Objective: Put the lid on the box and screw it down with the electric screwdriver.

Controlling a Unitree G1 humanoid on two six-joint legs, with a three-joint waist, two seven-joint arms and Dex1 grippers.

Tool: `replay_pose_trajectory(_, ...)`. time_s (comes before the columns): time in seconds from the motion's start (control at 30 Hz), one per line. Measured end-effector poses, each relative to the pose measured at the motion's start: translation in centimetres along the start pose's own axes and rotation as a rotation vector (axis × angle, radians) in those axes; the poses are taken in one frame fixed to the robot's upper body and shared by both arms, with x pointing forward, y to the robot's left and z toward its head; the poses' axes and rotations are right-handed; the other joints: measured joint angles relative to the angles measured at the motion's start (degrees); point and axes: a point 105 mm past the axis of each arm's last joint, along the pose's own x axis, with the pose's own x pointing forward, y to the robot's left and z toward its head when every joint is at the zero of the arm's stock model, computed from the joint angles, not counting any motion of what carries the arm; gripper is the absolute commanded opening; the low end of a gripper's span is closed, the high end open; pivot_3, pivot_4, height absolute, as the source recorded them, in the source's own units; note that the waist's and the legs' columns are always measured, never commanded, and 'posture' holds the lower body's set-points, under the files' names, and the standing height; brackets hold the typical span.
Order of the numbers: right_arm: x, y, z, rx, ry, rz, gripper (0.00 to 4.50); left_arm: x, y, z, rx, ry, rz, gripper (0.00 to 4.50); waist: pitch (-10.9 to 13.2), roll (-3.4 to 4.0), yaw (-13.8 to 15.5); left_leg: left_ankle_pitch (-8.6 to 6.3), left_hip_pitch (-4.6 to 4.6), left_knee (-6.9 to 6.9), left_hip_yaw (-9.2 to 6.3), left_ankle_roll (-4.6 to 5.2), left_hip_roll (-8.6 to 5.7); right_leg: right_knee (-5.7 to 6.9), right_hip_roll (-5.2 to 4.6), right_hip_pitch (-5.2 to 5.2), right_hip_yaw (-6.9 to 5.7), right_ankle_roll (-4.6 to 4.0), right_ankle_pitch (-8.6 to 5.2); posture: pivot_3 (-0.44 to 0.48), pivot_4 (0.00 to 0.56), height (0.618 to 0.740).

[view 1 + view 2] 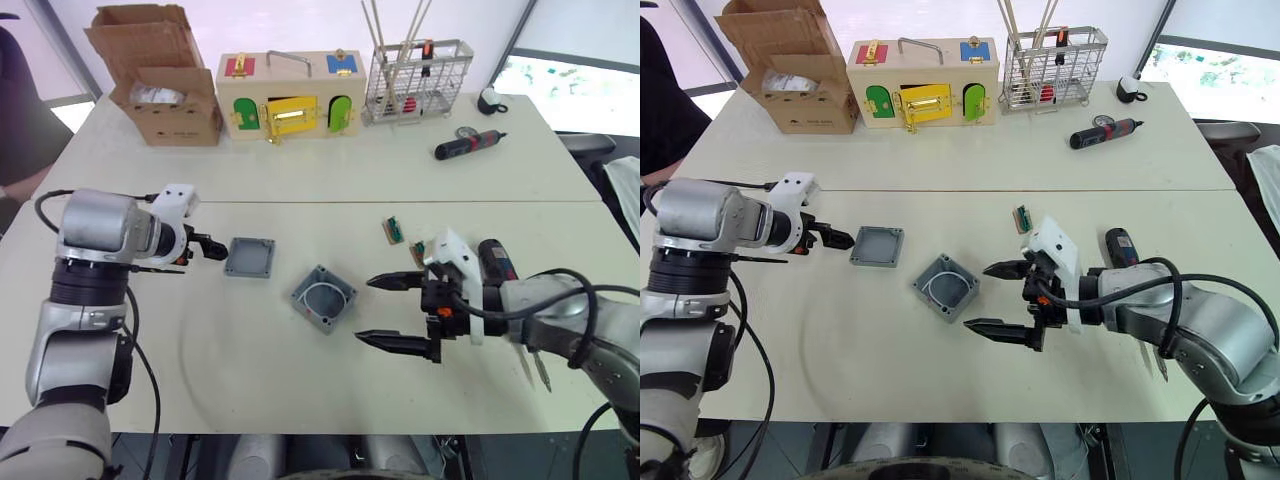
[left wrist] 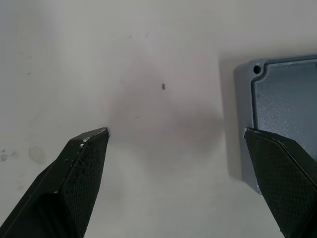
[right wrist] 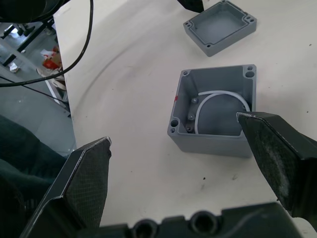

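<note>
Two grey plastic pieces lie apart on the near half of the white table (image 1: 300, 180): the lid (image 1: 249, 257), flat and rim-up, and the deeper box (image 1: 324, 298), open side up with a white wire loop curled inside, sitting at about four o'clock from the lid. The left gripper (image 1: 214, 249) hovers just at the lid's nine o'clock edge, its fingers spread wide (in the left wrist view one black finger (image 2: 81, 168) is over bare table and the other overlaps the lid's rim near a corner screw hole) and holding nothing. The right gripper (image 1: 397, 312) sits at the box's three o'clock, near but not touching, its two fingers parted wide and empty; the right wrist view looks down between them at the box and, farther on, the lid. The electric screwdriver (image 1: 1121, 246), dark with a red-and-blue label, lies on the table at three o'clock from the box, just behind the right wrist and partly hidden by it. A small green-and-tan part (image 1: 393, 229) rests at about one o'clock from the box. Along the far side of the table stand a cardboard box (image 1: 160, 75), a wooden box with coloured doors (image 1: 290, 95) and a wire rack (image 1: 417, 80) holding rods, with a smaller black-and-red screwdriver (image 1: 468, 146) at about four o'clock from the rack.
</note>
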Motion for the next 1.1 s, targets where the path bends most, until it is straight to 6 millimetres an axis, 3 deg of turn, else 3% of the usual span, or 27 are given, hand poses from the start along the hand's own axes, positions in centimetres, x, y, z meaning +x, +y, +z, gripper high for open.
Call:
replay_pose_trajectory(0.13,0.2,0.2,-0.2,0.011,-0.007,-0.018,4.5,-0.6,-0.5,1.2,0.032,-0.009,0.006,4.45,0.0,0.0,-0.1,0.01,-0.01,0.0,-0.02,-0.02,-0.02,0.0,0.0,0.0,-0.03,0.0,0.0,0.0,0.15,0.74)
replay_pose_trajectory(0.33,0.2,0.4,-0.8,0.03,0.001,-0.038,4.5,-2.8,0.8,3.6,0.033,-0.048,0.083,4.45,0.0,0.01,-0.2,0.01,-0.01,-0.04,-0.03,-0.03,-0.02,0.0,0.02,-0.02,-0.05,0.0,0.0,0.0,0.15,0.74)
replay_pose_trajectory(0.67,0.3,0.1,-0.9,0.035,-0.004,-0.068,4.5,0.3,-1.9,1.4,0.046,0.047,-0.038,4.45,0.0,0.0,-0.2,0.08,-0.02,-0.04,-0.05,-0.14,-0.04,0.01,0.01,-0.02,-0.06,0.0,0.0,0.0,0.15,0.74)
replay_pose_trajectory(0.8,0.3,0.0,-0.8,0.035,-0.007,-0.078,4.5,0.6,-2.0,1.1,0.059,0.063,-0.023,4.45,0.0,0.0,-0.2,0.09,-0.02,-0.04,-0.05,-0.16,-0.04,0.01,0.0,-0.02,-0.06,0.0,0.0,0.0,0.15,0.74)
replay_pose_trajectory(0.9,0.4,-0.1,-0.7,0.035,-0.016,-0.089,4.5,1.1,-2.2,0.7,0.088,0.088,-0.004,3.6,0.0,0.01,-0.1,0.12,-0.01,-0.04,-0.05,-0.21,-0.04,0.01,0.0,0.0,-0.06,0.0,0.0,0.0,0.15,0.74)
replay_pose_trajectory(1.1,0.5,0.0,-0.7,0.035,-0.022,-0.102,4.5,1.4,-2.8,0.3,0.115,0.089,-0.022,0.85,0.0,0.04,-0.1,0.12,0.01,-0.04,-0.05,-0.2,-0.05,0.01,-0.02,0.03,-0.06,0.0,0.0,0.0,0.15,0.74)
